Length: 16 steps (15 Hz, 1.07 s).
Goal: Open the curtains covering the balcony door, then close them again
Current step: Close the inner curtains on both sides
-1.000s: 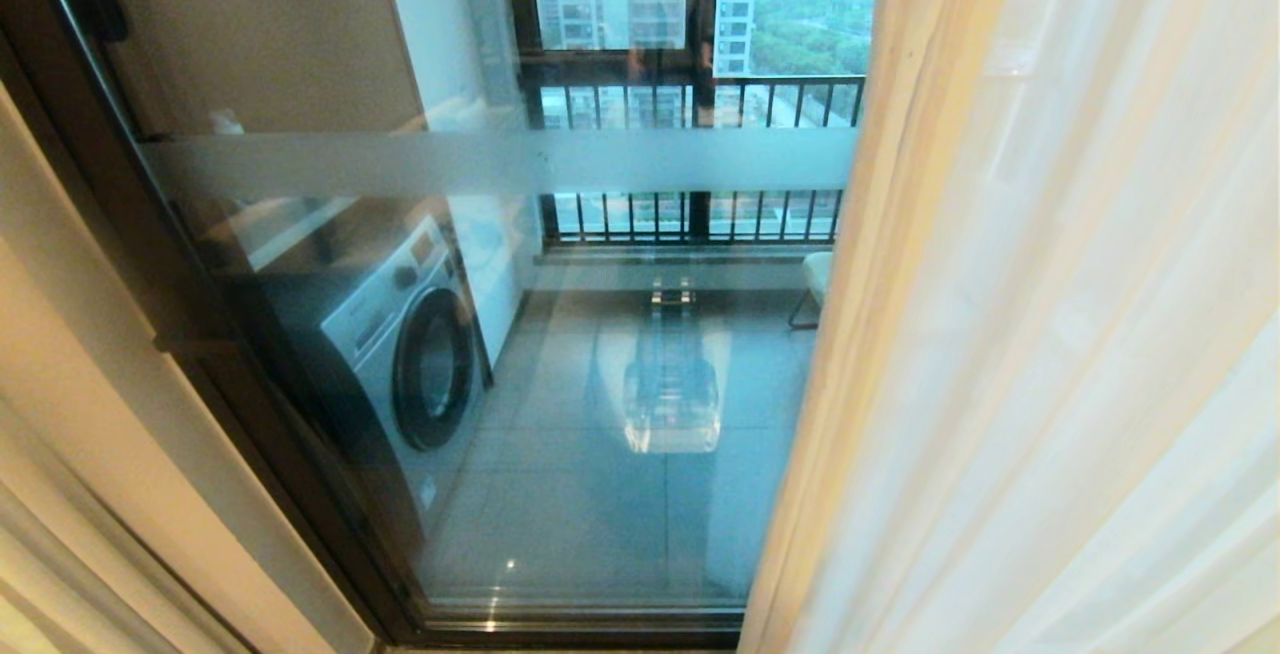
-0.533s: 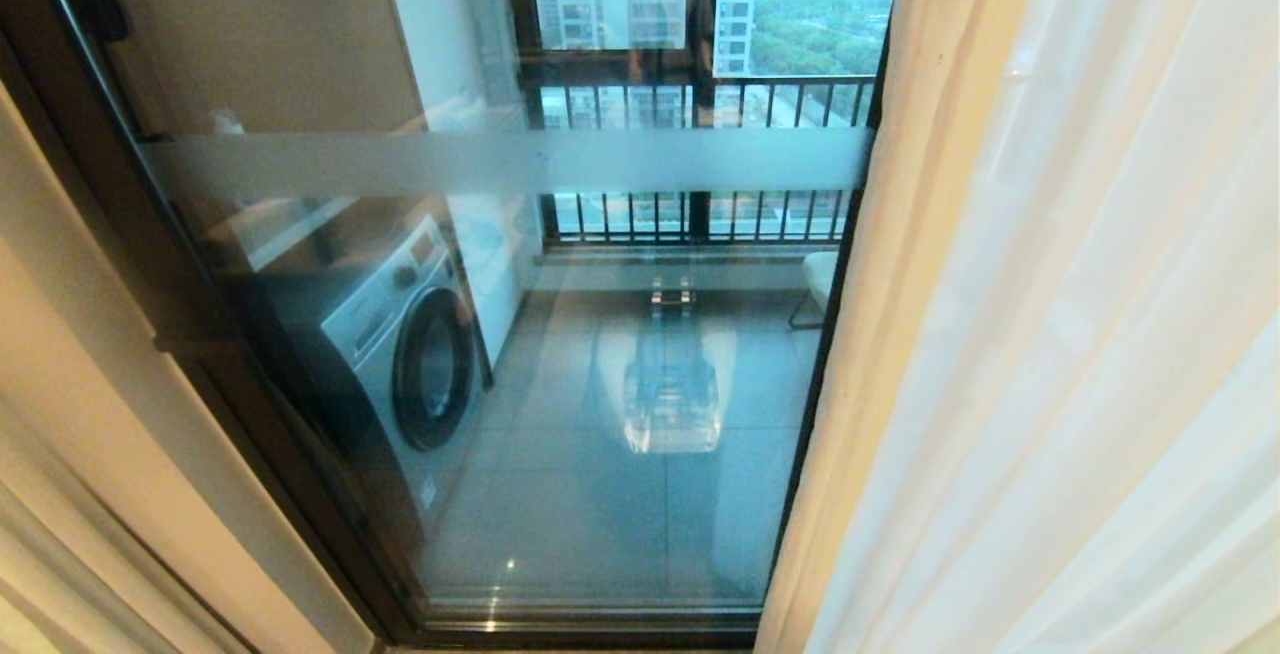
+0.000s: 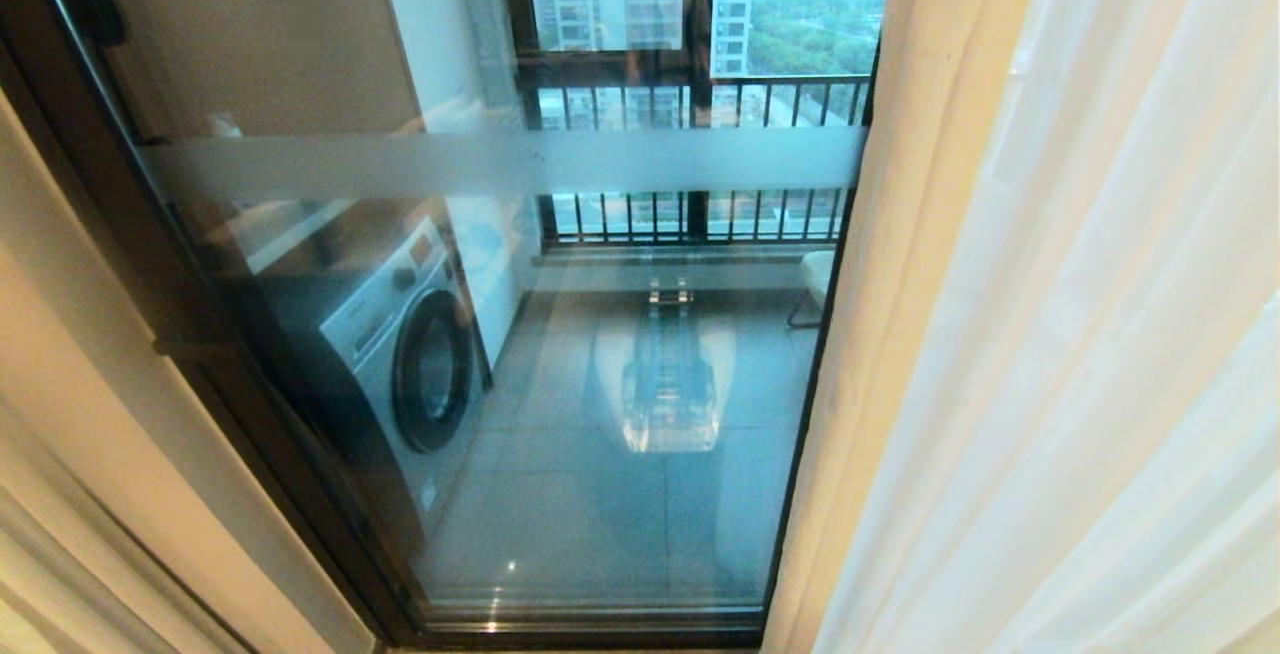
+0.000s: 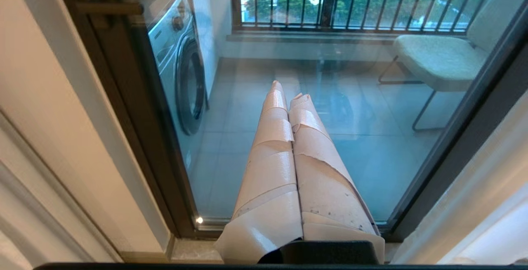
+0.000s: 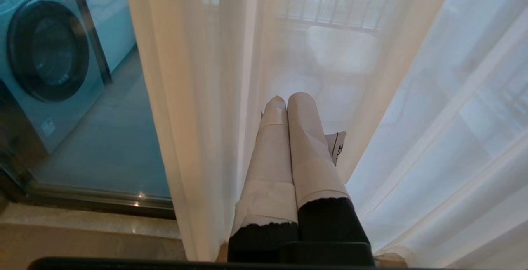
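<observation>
The balcony door [image 3: 600, 494] is a tall glass pane with a frosted band [image 3: 500, 162] in a dark frame [image 3: 200, 354]. It stands uncovered across the middle of the head view. The curtains hang bunched at the right: a pale beige drape [image 3: 900, 334] with white sheer [image 3: 1120, 354] beside it. Neither arm shows in the head view. My left gripper [image 4: 287, 92] is shut and empty, its taped fingers pointing at the door glass [image 4: 371, 158]. My right gripper [image 5: 288, 96] is shut with nothing between its fingers, low among the sheer folds [image 5: 198, 96].
Behind the glass stand a washing machine [image 3: 410, 354], a dark railing [image 3: 700, 94] and a pale chair [image 4: 437, 55]. A beige wall [image 3: 80, 414] flanks the door on the left. A stone sill [image 5: 82, 220] runs along the door's foot.
The drape's edge has shifted a little to the right, uncovering the door's dark right frame. The washing machine and the rest of the scene hold still.
</observation>
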Tool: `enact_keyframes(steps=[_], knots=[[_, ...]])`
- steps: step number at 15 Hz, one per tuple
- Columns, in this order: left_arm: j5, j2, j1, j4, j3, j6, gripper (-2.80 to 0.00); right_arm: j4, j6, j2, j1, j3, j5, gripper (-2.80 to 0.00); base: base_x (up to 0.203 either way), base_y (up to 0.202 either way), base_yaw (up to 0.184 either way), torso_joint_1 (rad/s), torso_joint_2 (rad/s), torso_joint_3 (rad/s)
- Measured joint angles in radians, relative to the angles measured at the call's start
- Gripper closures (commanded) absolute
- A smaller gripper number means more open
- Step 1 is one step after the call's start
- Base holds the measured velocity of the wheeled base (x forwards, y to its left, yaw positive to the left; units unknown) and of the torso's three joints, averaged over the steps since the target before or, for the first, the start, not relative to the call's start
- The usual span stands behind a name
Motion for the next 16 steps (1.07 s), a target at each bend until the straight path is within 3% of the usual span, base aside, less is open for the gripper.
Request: enact_keyframes(steps=[16], knots=[[0.001,0.000,-0.001,0.001,0.000,-0.002,0.00,-0.001,0.000,0.000,0.000,0.000,0.000,0.00,0.000,0.190,0.001,0.004,0.00,0.002]])
